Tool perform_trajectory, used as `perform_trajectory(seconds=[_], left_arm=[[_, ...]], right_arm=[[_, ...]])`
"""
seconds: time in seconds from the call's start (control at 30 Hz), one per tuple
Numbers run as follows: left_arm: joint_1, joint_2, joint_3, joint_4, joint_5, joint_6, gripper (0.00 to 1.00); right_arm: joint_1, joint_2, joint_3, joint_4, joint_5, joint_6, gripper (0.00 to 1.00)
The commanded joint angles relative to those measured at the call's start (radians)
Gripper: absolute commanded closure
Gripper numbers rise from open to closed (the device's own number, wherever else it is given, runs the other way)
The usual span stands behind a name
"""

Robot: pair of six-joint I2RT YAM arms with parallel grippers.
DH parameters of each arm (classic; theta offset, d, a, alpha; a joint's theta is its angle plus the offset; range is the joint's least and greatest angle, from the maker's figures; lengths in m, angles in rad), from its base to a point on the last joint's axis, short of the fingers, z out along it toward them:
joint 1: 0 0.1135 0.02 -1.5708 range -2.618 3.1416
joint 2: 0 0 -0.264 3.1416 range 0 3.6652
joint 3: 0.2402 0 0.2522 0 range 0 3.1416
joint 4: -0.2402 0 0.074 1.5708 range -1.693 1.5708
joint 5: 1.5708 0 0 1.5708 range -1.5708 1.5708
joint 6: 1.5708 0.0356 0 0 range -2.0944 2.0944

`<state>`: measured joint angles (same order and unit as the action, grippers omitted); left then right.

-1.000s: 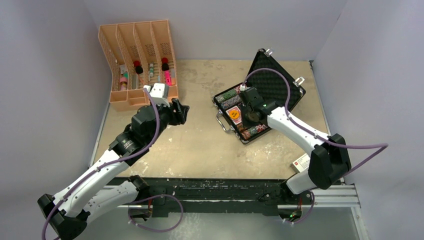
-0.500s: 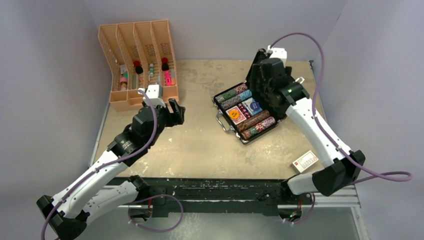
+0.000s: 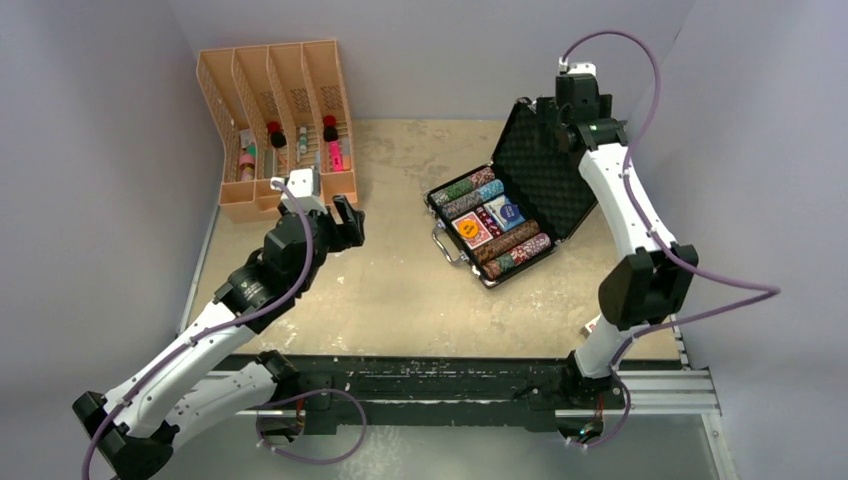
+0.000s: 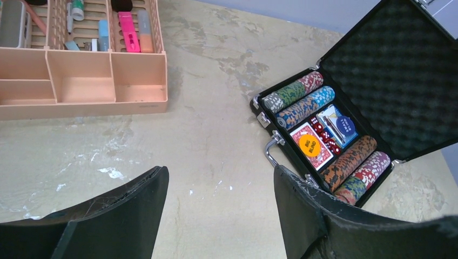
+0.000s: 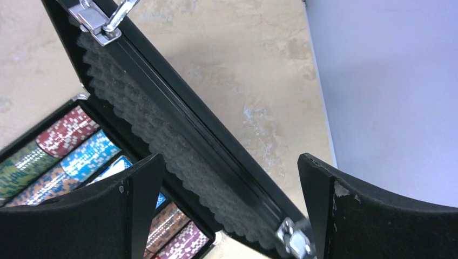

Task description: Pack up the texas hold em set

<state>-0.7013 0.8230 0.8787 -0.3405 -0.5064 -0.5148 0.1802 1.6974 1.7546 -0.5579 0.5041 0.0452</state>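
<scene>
Right jaws [image 5: 228,168]: found spread wide, holding nothing. In the right wrist view the foam-lined lid rim of the briefcase [image 5: 178,125] ran diagonally through the gap between them. Contact with the rim could not be determined. A silver latch [image 5: 95,20] sat at the far end of that rim. From above, the right gripper [image 3: 562,112] hung at the far right corner of the raised lid, with its arm reaching up along the right side of the worktop [image 3: 400,295].

Left jaws [image 4: 219,175]: likewise parted and empty, above bare worktop. From above, the left gripper [image 3: 347,216] was just off the near right corner of the orange rack [image 3: 275,115] and well apart from the case.

Briefcase [image 3: 545,180]: open, right of centre on the worktop, set at an angle, lid tilted up toward the far right. Its silver handle [image 4: 271,149] faced the near left. Rows of chips [image 4: 296,93] lay in the tray on the far and near sides. Between them sat a red-backed card deck [image 4: 310,147] bearing an orange disc, a blue-backed deck [image 4: 338,124], and small red dice [image 4: 324,137].

The rack stood at the far left, with bottles and markers in its slots.
</scene>
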Motion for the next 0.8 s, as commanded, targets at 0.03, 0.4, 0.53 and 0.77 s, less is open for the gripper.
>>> perform_trajectory(seconds=[0.03, 0.4, 0.53, 0.77], left_arm=[[0.001, 0.005, -0.006, 0.059, 0.048, -0.005, 0.29], [0.003, 0.017, -0.002, 0.061, 0.051, -0.005, 0.29], [0.005, 0.032, 0.005, 0.072, 0.095, 0.0, 0.29], [0.005, 0.084, 0.028, 0.07, 0.102, -0.013, 0.29]], right_arm=[[-0.025, 0.081, 0.091, -0.04, -0.15, -0.104, 0.06], [-0.012, 0.05, 0.03, -0.114, -0.351, -0.064, 0.32], [0.049, -0.001, -0.034, -0.115, -0.357, -0.024, 0.33], [0.196, -0.064, -0.082, -0.113, -0.358, 0.019, 0.29]])
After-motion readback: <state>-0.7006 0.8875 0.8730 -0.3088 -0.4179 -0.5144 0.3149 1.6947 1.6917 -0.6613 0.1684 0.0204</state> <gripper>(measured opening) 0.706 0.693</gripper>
